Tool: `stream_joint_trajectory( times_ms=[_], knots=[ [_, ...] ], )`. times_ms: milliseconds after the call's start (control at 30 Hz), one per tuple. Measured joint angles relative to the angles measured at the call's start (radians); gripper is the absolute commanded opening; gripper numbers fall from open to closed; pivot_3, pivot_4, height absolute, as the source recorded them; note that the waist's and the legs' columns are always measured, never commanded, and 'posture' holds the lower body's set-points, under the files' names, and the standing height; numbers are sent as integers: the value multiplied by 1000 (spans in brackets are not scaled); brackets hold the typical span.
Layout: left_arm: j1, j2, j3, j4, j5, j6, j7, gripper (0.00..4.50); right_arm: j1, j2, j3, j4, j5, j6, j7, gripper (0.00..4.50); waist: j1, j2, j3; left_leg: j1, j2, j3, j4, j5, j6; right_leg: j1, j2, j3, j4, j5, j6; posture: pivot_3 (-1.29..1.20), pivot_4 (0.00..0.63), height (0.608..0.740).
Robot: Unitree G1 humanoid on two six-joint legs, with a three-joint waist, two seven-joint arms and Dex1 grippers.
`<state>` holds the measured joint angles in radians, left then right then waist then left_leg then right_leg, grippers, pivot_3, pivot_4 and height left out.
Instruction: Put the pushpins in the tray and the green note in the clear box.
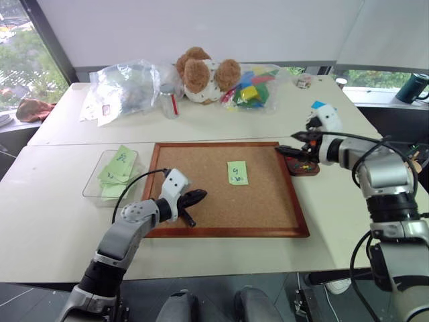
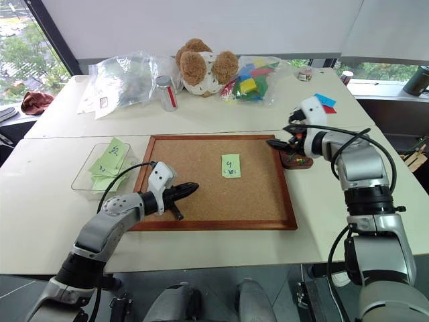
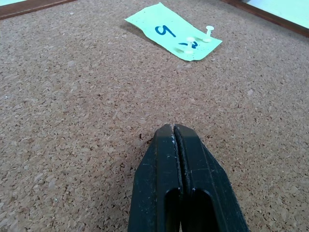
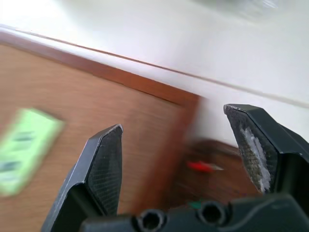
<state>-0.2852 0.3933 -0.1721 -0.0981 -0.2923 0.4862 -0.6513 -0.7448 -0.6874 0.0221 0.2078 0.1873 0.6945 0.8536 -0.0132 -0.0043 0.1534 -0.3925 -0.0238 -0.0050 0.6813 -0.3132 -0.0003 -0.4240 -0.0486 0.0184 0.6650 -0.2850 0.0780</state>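
The green note (image 1: 237, 172) lies on the corkboard (image 1: 201, 215), held by small white pushpins (image 3: 208, 33) near its lower edge. The dark reddish-brown tray (image 1: 295, 172) sits just off the board's right edge, with a red pushpin (image 4: 200, 166) and other coloured ones in it. My right gripper (image 1: 291, 143) hovers open over the tray's far-left corner, nothing between its fingers (image 4: 106, 164). My left gripper (image 1: 199, 196) is shut and empty, low over the cork, left of the note. The clear box (image 1: 90, 184) stands left of the board and holds several green notes.
At the back of the table are crinkled plastic bags (image 1: 127, 84), a small bottle (image 1: 167, 100), a plush bear (image 1: 201, 74) and a bag of coloured blocks (image 1: 255, 87). A blue and red item (image 2: 325, 102) lies behind my right wrist.
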Motion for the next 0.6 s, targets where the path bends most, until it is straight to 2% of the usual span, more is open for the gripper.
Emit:
stream_joint_trajectory(
  times_ms=[233, 600],
  knots=[
    [-4, -2, 1, 6, 0, 0, -1, 0, 132, 39, 91, -243, 37, 53, 41, 3651, 0, 0, 0, 0, 0, 0, 0, 0, 0, 0, 0, 0, 0, 0, 0, 0, 150, 740],
    [-4, -1, 1, 5, 0, 1, -6, 0, 146, 145, 141, -158, 14, 11, -21, 3651, 0, 0, 0, 0, 0, 0, 0, 0, 0, 0, 0, 0, 0, 0, 0, 0, 150, 740]
  ],
)
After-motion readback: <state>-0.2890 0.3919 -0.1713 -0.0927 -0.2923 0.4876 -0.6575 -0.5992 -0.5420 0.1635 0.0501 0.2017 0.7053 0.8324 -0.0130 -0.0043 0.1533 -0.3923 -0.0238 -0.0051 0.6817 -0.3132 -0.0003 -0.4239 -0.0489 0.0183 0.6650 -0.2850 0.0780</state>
